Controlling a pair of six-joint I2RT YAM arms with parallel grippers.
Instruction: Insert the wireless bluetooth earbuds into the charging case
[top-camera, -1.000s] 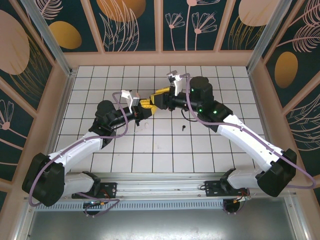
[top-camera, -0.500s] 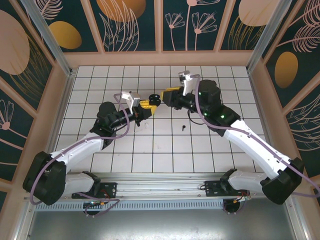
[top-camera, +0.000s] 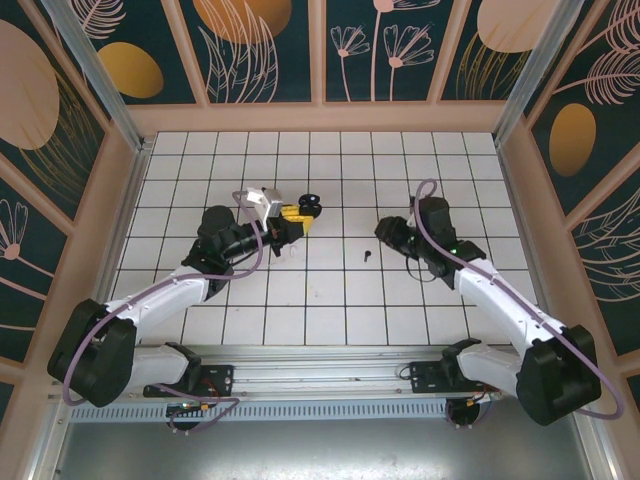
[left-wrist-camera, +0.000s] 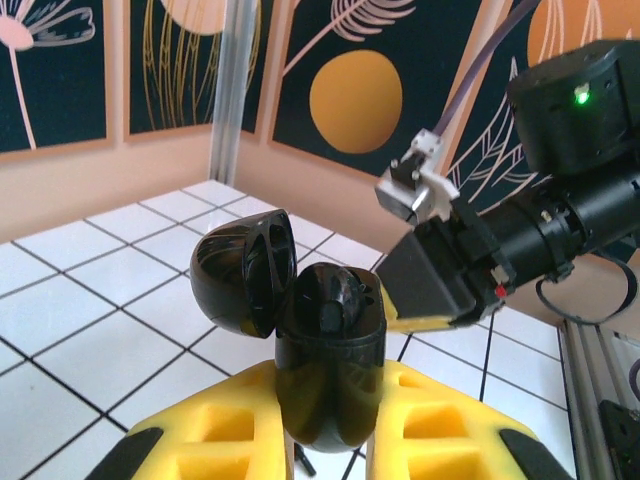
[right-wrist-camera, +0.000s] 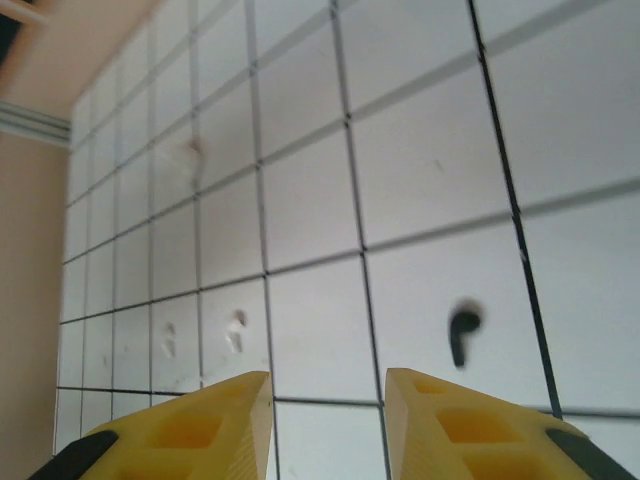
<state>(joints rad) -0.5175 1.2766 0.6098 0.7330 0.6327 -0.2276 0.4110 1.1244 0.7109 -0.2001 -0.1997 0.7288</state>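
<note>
Since the case (left-wrist-camera: 330, 350) is pinched only by its rounded lower body between the yellow fingers (left-wrist-camera: 440, 420) of the left gripper (top-camera: 290, 213), the main hazard I see is that it turns or slips when an earbud is pressed down into it. Its lid (left-wrist-camera: 245, 275) stands open beside the mouth, and a careless approach could knock it shut. A dark shape sits in the mouth, perhaps an earbud already seated, though I cannot tell for sure.

The black earbud (top-camera: 367, 256) lies flat on the table (top-camera: 330, 300), right of the case and nearer the arm bases, well apart from it. Being tiny and flat, it may skid away from closing fingers or be caught at an angle that will not fit the case. Pale specks (right-wrist-camera: 237, 330) further along the tiles may be white earbuds, but they are too blurred to name.

The left arm stretches forward across the table, its wrist holding the case off the tiles with the mouth up, jaws clamped on it. The right arm is bent at the elbow, and the right gripper (right-wrist-camera: 328, 400) points down at the tiles right of the case, still well above the black earbud, its jaws parted and empty.
</note>
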